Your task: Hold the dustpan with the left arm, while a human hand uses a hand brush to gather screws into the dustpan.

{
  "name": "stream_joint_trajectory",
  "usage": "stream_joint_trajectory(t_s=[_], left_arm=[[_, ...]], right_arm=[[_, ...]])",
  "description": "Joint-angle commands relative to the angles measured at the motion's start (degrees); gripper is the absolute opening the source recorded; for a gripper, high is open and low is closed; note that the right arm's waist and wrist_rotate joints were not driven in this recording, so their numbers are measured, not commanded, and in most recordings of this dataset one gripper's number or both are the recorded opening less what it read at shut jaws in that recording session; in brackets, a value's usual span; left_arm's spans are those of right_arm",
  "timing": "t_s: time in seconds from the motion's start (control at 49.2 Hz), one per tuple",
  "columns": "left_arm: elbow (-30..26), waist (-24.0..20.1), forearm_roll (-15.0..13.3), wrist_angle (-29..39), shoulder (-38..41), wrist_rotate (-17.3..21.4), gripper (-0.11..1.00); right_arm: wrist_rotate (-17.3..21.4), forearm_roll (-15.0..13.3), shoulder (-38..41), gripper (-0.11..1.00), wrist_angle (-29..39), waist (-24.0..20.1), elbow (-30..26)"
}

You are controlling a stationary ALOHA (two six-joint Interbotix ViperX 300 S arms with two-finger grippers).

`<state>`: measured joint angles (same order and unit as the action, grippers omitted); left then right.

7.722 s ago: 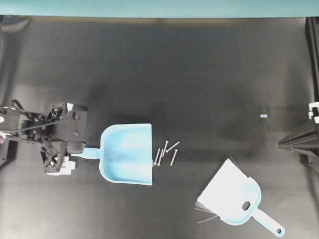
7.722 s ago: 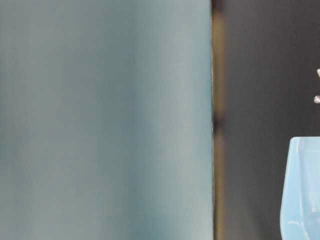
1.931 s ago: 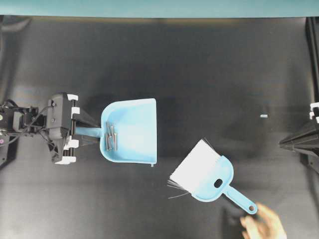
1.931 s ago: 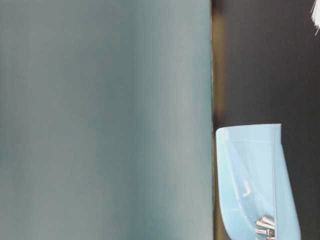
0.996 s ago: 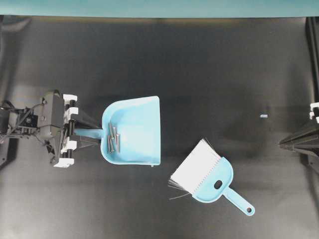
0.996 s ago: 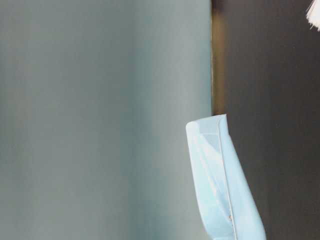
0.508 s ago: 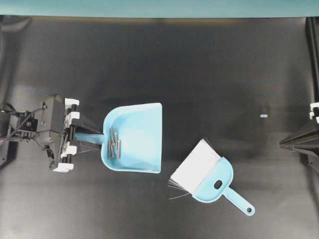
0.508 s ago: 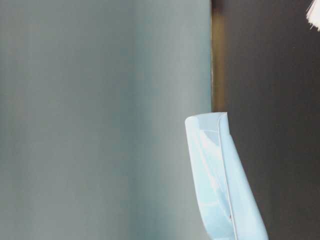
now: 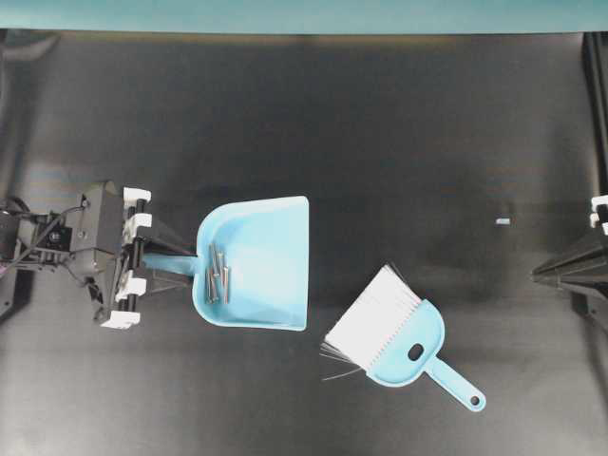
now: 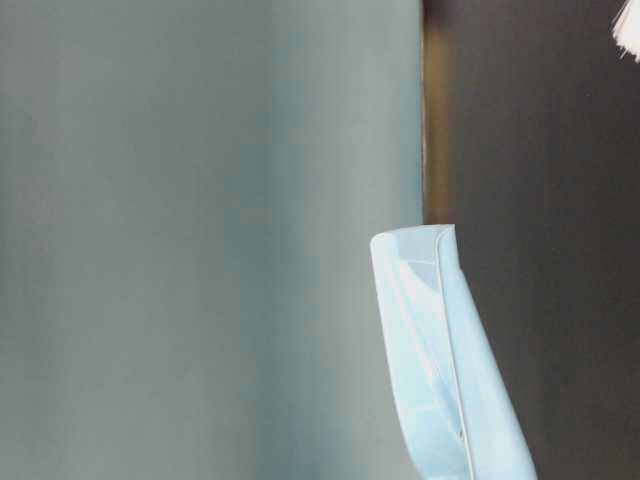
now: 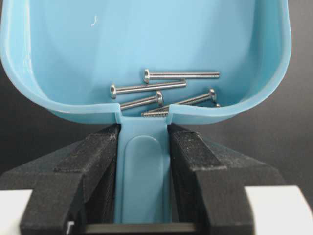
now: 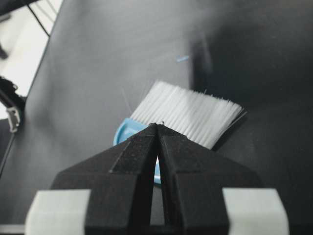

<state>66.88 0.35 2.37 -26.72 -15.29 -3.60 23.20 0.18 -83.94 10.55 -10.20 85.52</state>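
The light-blue dustpan [image 9: 261, 261] is lifted and tilted, its wide edge raised. My left gripper [image 9: 152, 263] is shut on its flat handle [image 11: 143, 176], black fingers [image 11: 95, 161] pressing both sides. Several silver screws [image 11: 166, 90] lie at the pan's back wall; the overhead view shows the screws [image 9: 218, 274] near the handle. The table-level view catches the dustpan [image 10: 440, 370] side-on. The hand brush [image 9: 399, 332] lies on the table to the right, white bristles [image 12: 188, 115] toward the pan. My right gripper [image 12: 159, 126] is shut and empty, far right. No human hand is in view.
A black mat [image 9: 380, 133] covers the table. A small light-blue scrap [image 9: 503, 221] lies toward the right. The right arm [image 9: 575, 271] rests at the right edge. A teal wall [image 10: 200, 240] fills the left of the table-level view.
Over the last second the left gripper held the dustpan still. Earlier the hand left the brush and withdrew.
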Motion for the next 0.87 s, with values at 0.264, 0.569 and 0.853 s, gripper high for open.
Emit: stream_joint_trajectory(t_s=[0.264, 0.569, 0.853], left_arm=[[-0.6, 0.1, 0.2, -0.4, -0.7, 0.0, 0.3], [-0.5, 0.1, 0.2, -0.7, -1.0, 0.8, 0.3], [-0.3, 0.1, 0.2, -1.0, -1.1, 0.8, 0.3]], right_arm=[[-0.1, 0.1, 0.3, 0.0, -0.4, 0.0, -0.4], [0.0, 0.1, 0.3, 0.0, -0.5, 0.0, -0.4], [-0.1, 0.1, 0.3, 0.0, -0.5, 0.0, -0.4]])
